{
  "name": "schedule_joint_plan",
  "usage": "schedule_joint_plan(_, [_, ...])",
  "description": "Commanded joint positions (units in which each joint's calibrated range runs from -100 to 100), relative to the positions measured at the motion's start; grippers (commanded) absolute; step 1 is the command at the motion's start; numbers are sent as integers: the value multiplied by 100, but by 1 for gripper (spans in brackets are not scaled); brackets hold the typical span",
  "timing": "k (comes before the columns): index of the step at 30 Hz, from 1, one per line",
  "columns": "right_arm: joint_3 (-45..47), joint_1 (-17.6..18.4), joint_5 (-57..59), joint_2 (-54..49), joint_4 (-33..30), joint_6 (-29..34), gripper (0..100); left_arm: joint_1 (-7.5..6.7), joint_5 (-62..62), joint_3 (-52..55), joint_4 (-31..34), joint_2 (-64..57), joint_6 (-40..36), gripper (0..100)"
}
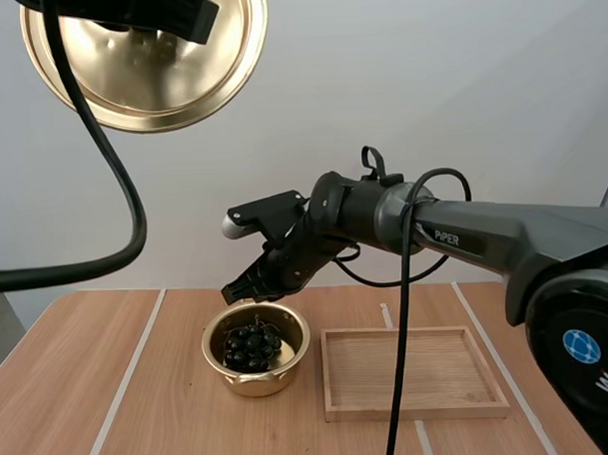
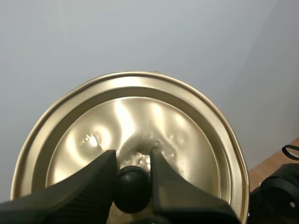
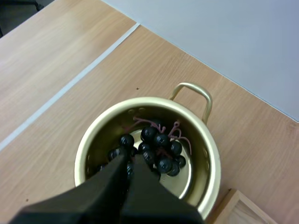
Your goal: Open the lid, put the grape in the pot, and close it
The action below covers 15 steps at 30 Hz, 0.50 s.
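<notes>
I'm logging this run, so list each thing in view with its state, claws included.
lid: off the pot, held high by its knob
left claw: shut on the knob
pot: open, upright
grapes: inside the pot
right claw: shut on nothing, above the grapes
tray: flat beside the pot

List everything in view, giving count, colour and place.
table: one, brown wood with white lines, under everything
pot: one, gold, open, on the table
tray: one, light wood, on the table beside the pot
grapes: one bunch, dark, inside the pot
lid: one, gold with a black knob, held up in the air
left tool: one, black, shut on the lid's knob
right tool: one, black, shut on nothing, just above the grapes
</notes>
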Motion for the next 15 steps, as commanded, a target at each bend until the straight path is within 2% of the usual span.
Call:
schedule_joint_plan(1, [112,-61,406,-305,-486,421,0,-17,-68,-52,25,-13,-92,0])
schedule_joint_plan(4, [363,-252,448,-764,-710,640,0,-17,62,-52,25,1,-140,0])
schedule_joint_plan(10, [1027,-775,696,-2050,-711,648,0,-17,307,-29,-6,144,-140,0])
schedule_joint_plan(15, [1463,-922,1175,-3068,-711,648,0,-17,345,-15,-92,534,-70,0])
